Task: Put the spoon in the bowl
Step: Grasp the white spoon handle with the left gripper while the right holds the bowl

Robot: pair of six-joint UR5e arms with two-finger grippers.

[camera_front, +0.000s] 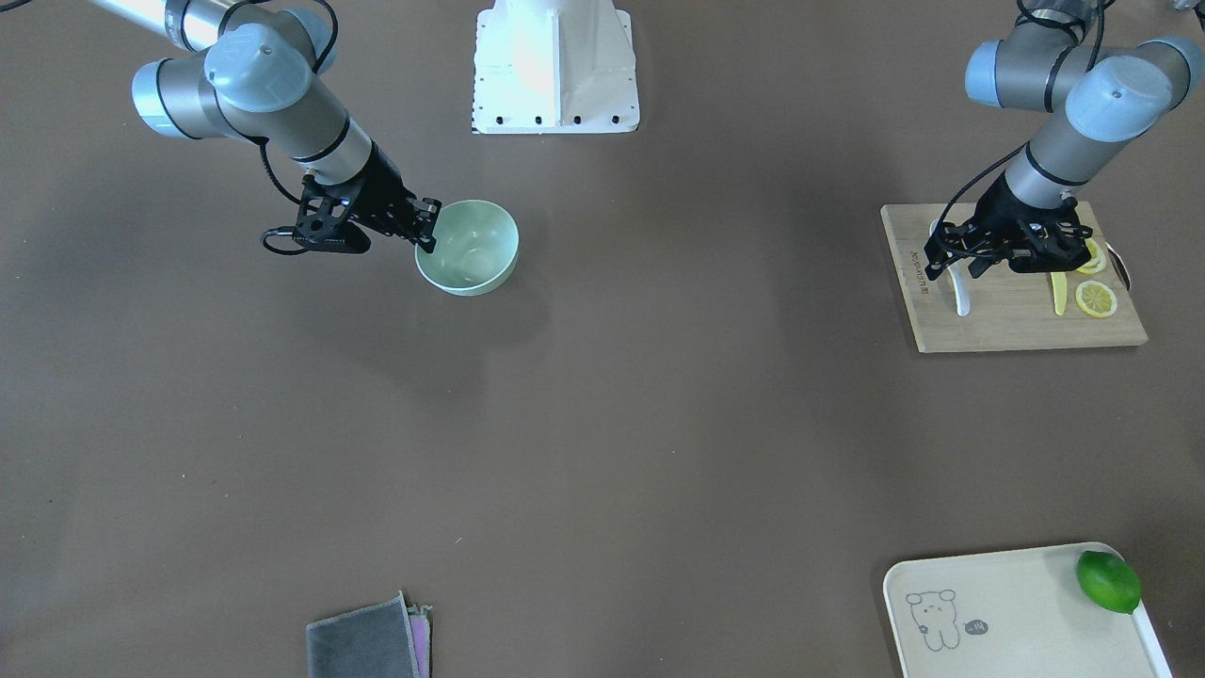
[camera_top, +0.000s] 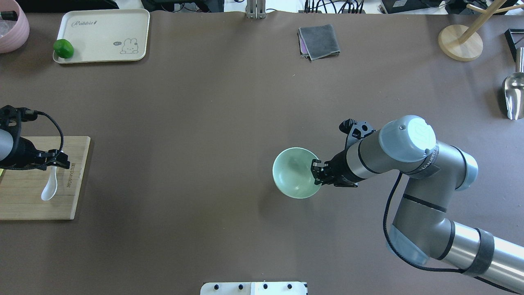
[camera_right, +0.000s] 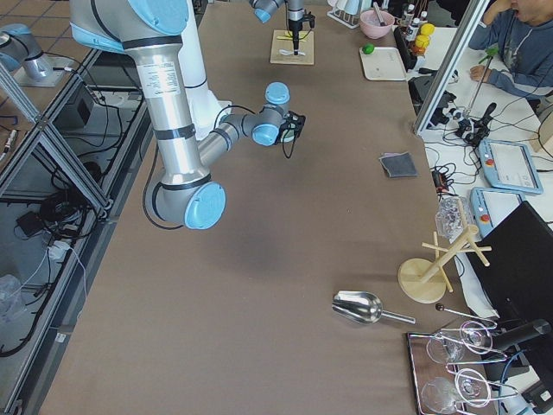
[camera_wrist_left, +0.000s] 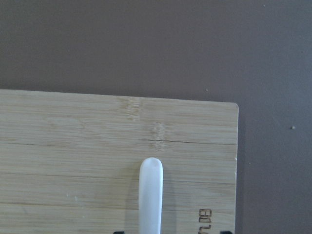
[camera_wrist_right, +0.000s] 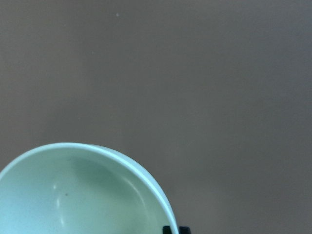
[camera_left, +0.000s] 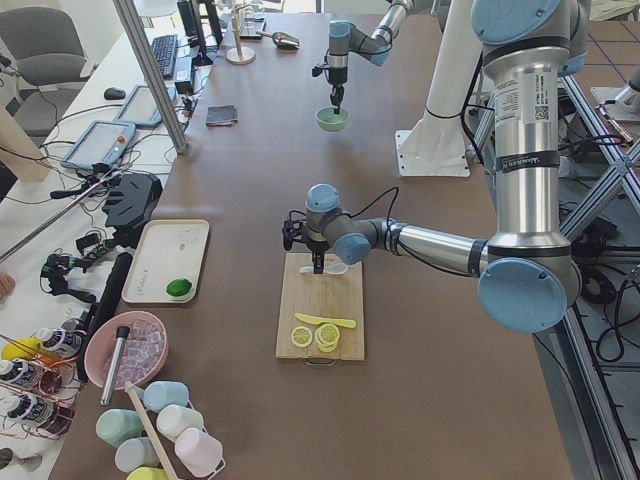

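The white spoon point(camera_front: 958, 287) lies on a wooden cutting board point(camera_front: 998, 325) at the table's left end, seen in the overhead view point(camera_top: 50, 186). My left gripper point(camera_front: 974, 264) is low over the spoon's handle point(camera_wrist_left: 150, 195), open, with its fingertips wide apart on either side of it. The mint-green bowl point(camera_top: 294, 172) is held up off the table, empty, near the table's middle. My right gripper point(camera_top: 316, 172) is shut on the bowl's rim on the robot's right side; the rim shows in the right wrist view point(camera_wrist_right: 146, 178).
A yellow knife point(camera_front: 1059, 292) and lemon slices point(camera_front: 1097, 299) lie on the board beside the spoon. A cream tray point(camera_front: 1017, 612) with a lime point(camera_front: 1108, 581) and a grey cloth point(camera_front: 367, 640) lie at the far edge. A metal scoop point(camera_top: 513, 96) and a wooden stand point(camera_top: 460, 43) sit far right.
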